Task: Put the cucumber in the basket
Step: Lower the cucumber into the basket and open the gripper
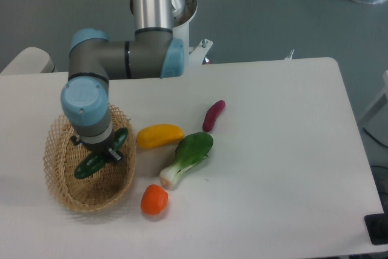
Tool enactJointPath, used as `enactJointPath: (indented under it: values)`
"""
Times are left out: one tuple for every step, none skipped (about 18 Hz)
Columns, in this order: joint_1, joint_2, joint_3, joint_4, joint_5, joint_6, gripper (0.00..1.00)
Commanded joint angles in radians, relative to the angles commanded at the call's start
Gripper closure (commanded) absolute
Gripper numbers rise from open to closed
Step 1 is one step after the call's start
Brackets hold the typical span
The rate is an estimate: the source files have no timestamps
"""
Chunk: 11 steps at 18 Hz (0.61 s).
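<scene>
The gripper [99,151] hangs over the basket [56,177], pointing down from the grey and blue arm [91,98]. The wrist of the arm hides the fingers almost completely, so only small dark parts are seen under it. The cucumber [91,164] lies directly below the gripper, and it crosses under it in a slanted line: one rounded end comes out to the lower left of the wrist, the other end shows at the upper right, near the rim of the basket. The middle of the cucumber is covered by the gripper. The fingers seem to pinch the cucumber at its middle, but whether it rests on the basket floor or hangs above it, I cannot tell from this view.

The cucumber is inside the outline of the basket, more to the right half of it. The basket stands on the white table [273,150], at its left side.

The other vegetables are all to the right of the basket. The yellow vegetable [159,136] is just beside the right rim of the basket. The bok choy [188,158] lies further right, near the yellow vegetable, with its white stem pointing to the lower left. The orange tomato [154,200] is near the lower right rim of the basket. The purple vegetable [213,116] is the farthest from the basket, well apart, up and right.
</scene>
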<state>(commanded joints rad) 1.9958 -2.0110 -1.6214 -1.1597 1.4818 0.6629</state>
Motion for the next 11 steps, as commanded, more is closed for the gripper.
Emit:
enactJointPath:
  values:
    - [-0.009, -0.012, 0.002, 0.003, 0.0, -0.011, 0.76]
    - [-0.011, -0.02, 0.0, 0.017, 0.002, -0.012, 0.74]
    - [-0.012, -0.028, -0.002, 0.038, 0.005, -0.015, 0.7]
    - [-0.012, -0.029, -0.005, 0.046, 0.003, -0.016, 0.59]
    - [-0.014, -0.029, -0.011, 0.048, 0.002, -0.016, 0.37]
    - [-0.015, -0.031, -0.015, 0.048, 0.003, -0.016, 0.06]
    - [-0.018, -0.031, -0.021, 0.049, 0.006, -0.016, 0.0]
    - [-0.02, -0.028, -0.026, 0.055, 0.012, -0.016, 0.0]
    - [-0.02, -0.026, -0.028, 0.058, 0.018, -0.016, 0.0]
    - [-0.02, -0.023, -0.028, 0.06, 0.018, -0.016, 0.0]
    - [-0.02, -0.022, -0.028, 0.06, 0.018, -0.014, 0.0]
